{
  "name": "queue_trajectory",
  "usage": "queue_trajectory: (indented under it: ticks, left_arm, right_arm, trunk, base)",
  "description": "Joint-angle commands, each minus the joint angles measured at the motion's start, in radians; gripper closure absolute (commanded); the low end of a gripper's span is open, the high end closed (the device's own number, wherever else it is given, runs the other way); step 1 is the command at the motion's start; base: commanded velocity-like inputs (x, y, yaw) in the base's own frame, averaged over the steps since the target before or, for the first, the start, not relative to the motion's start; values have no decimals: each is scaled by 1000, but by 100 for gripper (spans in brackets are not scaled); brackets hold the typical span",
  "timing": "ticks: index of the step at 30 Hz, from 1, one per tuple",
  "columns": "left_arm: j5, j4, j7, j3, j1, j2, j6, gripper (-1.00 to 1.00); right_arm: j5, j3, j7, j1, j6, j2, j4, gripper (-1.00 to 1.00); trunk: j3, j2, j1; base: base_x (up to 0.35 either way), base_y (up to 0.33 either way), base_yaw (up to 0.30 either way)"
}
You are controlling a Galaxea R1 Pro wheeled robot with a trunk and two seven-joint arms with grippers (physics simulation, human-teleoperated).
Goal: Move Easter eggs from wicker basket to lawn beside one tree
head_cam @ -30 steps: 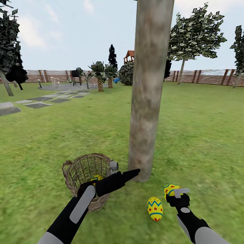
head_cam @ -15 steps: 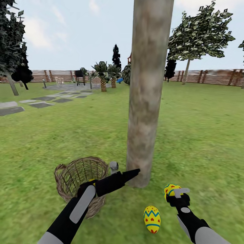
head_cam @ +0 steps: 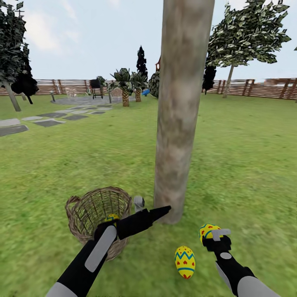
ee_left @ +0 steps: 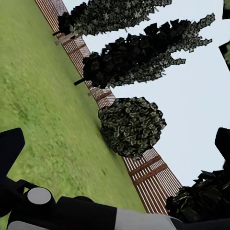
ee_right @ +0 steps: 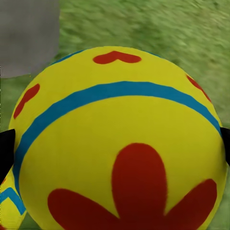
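Note:
The wicker basket [head_cam: 95, 209] stands on the lawn [head_cam: 247, 173] just left of the thick pale tree [head_cam: 179, 123]. One yellow Easter egg [head_cam: 110, 217] shows through the basket's weave, partly hidden by my left forearm. My left gripper [head_cam: 152, 206] is open and holds nothing, reaching past the basket's rim toward the foot of the trunk. A second egg [head_cam: 185, 262] lies on the grass in front of the tree. My right gripper [head_cam: 212, 236] is shut on the third egg [head_cam: 206, 230] [ee_right: 120, 143], low over the grass right of the trunk.
Grey stepping stones [head_cam: 45, 122] lead to a paved circle far back on the left, with short palms [head_cam: 125, 86] and a wooden fence [head_cam: 255, 88] beyond. Another leafy tree [head_cam: 247, 37] stands at the far right. Open grass spreads all around the trunk.
The camera has shifted a little, so the basket and the egg on the grass sit slightly further left in the picture. Both arms keep their pose, and the right still grips its egg.

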Motion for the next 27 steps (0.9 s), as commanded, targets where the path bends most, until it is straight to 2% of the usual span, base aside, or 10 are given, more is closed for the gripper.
queue_trajectory:
  ticks: [1,27]
  left_arm:
    - [6,0,1,0,-1,0,7,-100]
    - [4,0,2,-1,-1,-2,7,-100]
  right_arm:
    - [11,-7,-1,-1,-5,1,1,100]
    - [12,-4,8,-1,-12,3,3,100]
  trunk:
    - [-5,-1,0]
    - [-105,-7,12]
  base:
    - [0,0,0]
    - [0,0,0]
